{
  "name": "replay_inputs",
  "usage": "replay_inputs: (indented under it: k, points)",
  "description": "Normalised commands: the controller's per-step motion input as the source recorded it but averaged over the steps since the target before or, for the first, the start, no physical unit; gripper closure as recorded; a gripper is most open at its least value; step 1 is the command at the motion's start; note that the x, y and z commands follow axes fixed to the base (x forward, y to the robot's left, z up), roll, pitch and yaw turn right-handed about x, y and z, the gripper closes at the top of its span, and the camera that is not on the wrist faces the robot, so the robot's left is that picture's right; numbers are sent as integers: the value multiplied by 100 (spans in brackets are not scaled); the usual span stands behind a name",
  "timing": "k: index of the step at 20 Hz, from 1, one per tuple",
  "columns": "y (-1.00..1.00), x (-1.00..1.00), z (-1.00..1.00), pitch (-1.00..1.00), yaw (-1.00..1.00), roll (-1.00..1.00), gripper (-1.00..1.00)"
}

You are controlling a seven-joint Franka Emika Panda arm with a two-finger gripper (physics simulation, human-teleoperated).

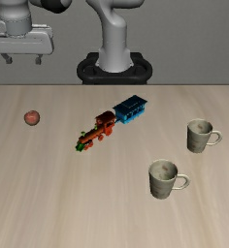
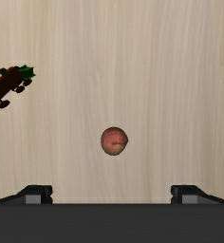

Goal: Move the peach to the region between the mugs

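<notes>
A small reddish peach [image 1: 32, 117] lies on the wooden table [image 1: 49, 184] toward the exterior view's left. Two grey mugs stand at the exterior view's right: one farther back [image 1: 199, 135] and one nearer the front [image 1: 165, 179], with a bare gap between them. My gripper [image 1: 21, 56] hangs high above the table, over the peach, with its fingers spread wide and nothing between them. In the wrist view the peach [image 2: 114, 140] lies straight below, ahead of the fingertips [image 2: 34, 195].
A toy train [image 1: 111, 123] with a red engine and blue wagon lies mid-table, between the peach and the mugs; its engine end [image 2: 9, 85] shows in the wrist view. The robot base [image 1: 114, 68] stands at the table's far edge.
</notes>
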Motion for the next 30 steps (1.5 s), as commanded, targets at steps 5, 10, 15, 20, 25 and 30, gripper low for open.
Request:
replay_inputs:
  k: [5, 10, 15, 20, 25, 30]
  points:
    - [0, 0, -100, 0, 0, 0, -100]
    - [0, 0, -100, 0, 0, 0, -100]
    - [0, 0, -100, 0, 0, 0, -100]
    - [0, 0, -60, 0, 0, 0, 100]
    - [0, 40, 0, 0, 0, 0, 100]
    - [0, 100, 0, 0, 0, 0, 100]
